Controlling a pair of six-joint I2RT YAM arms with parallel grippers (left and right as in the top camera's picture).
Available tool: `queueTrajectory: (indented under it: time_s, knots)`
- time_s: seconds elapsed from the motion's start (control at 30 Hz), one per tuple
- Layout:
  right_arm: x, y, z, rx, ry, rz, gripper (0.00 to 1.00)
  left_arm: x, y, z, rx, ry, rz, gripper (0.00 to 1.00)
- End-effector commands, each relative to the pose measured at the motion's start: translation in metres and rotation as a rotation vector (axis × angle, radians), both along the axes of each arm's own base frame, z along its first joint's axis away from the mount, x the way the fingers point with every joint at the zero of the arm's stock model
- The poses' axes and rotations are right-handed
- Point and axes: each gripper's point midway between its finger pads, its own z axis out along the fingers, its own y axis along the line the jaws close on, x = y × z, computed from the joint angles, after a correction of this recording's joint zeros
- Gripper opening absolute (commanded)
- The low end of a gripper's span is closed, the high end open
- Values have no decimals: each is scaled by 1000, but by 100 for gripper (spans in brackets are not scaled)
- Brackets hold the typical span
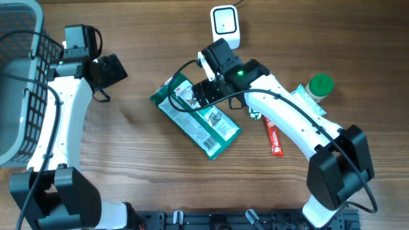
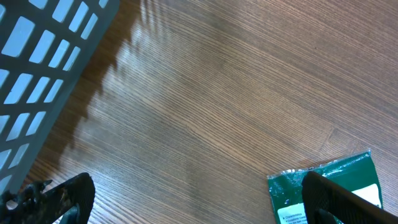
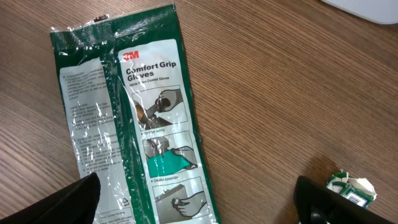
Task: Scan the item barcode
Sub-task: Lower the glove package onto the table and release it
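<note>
The item is a flat green glove pack (image 1: 198, 118) lying on the wooden table, its white printed panel facing up (image 3: 137, 124). A barcode shows on the pack's lower end. My right gripper (image 1: 204, 94) hovers over the pack's upper end, open (image 3: 199, 205). One finger is above the pack's left side and the other above bare wood, with nothing held. The white scanner (image 1: 225, 22) stands at the table's far edge, its base just visible (image 3: 373, 6). My left gripper (image 1: 112, 70) is open (image 2: 199, 208) over bare wood left of the pack, whose corner (image 2: 292, 190) sits by its right finger.
A grey slatted basket (image 1: 19, 83) fills the left edge (image 2: 37, 62). A red stick packet (image 1: 273, 137), a green-capped bottle (image 1: 319, 86) and a small green-white packet (image 3: 351, 190) lie to the right, near my right arm.
</note>
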Motion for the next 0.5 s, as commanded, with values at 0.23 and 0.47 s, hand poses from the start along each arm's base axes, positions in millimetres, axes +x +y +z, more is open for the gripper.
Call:
queueTrajectory:
  time_s: [0.23,0.47]
  knots:
    - [-1,0,-12,0,30,-7,100,2,4,7,16,-15,-4,100]
    - [5,1,-9,2,2,-14,99,2,4,7,16,-15,-4,100]
